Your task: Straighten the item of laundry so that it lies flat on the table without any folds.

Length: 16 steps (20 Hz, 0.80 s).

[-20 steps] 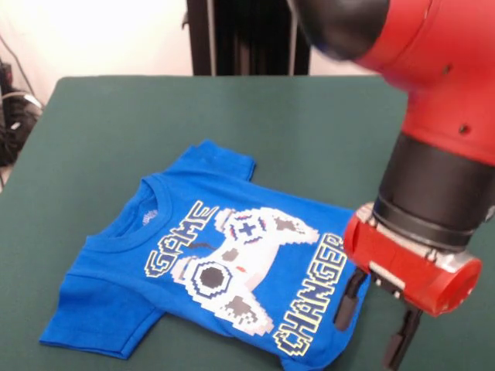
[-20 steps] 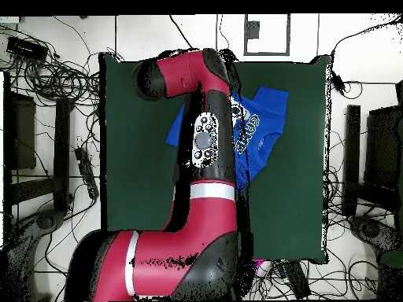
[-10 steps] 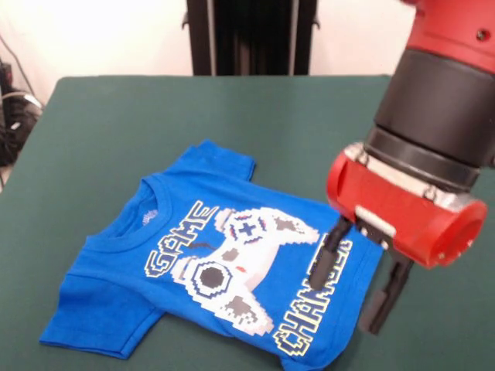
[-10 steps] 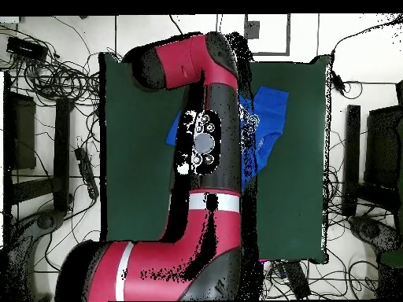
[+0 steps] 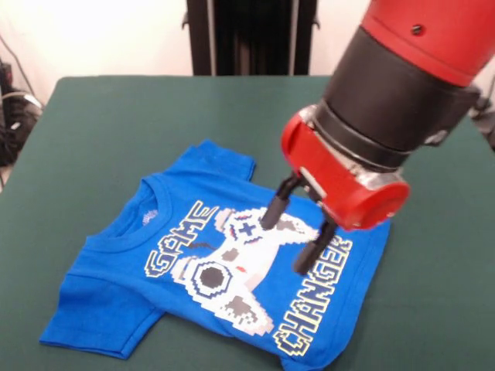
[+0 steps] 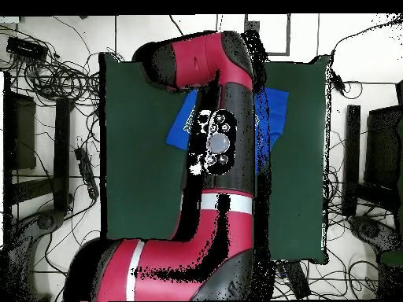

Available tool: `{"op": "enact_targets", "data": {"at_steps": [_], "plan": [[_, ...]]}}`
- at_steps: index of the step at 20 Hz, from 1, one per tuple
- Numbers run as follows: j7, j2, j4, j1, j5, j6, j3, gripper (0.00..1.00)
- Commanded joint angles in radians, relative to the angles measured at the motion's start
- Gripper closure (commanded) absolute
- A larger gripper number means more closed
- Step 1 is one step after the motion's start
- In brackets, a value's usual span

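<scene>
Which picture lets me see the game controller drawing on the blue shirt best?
The front view. There the T-shirt lies spread on the table and nearly the whole controller print shows, with the open gripper over its right part. In the overhead view the arm covers the shirt's middle, so only blue edges show.

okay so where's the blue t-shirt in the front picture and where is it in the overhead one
Front view: the blue T-shirt lies low and left of centre on the green table, print up, under the open gripper.
Overhead view: only its blue edges show, upper middle, either side of the arm.
Shared landmark: the red arm over the shirt.
</scene>
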Motion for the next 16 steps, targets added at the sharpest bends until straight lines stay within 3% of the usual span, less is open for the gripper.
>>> {"op": "enact_targets", "data": {"at_steps": [1,9,11,16], "plan": [[-0.274,0.092,0.181,-0.003,0.003,0.034,0.097,0.0],[-0.114,0.087,0.246,0.023,-0.037,-0.259,0.076,0.0],[-0.063,0.089,0.251,0.044,-0.059,-0.304,0.05,0.0],[-0.068,0.102,0.247,0.041,-0.044,-0.316,0.059,0.0]]}}
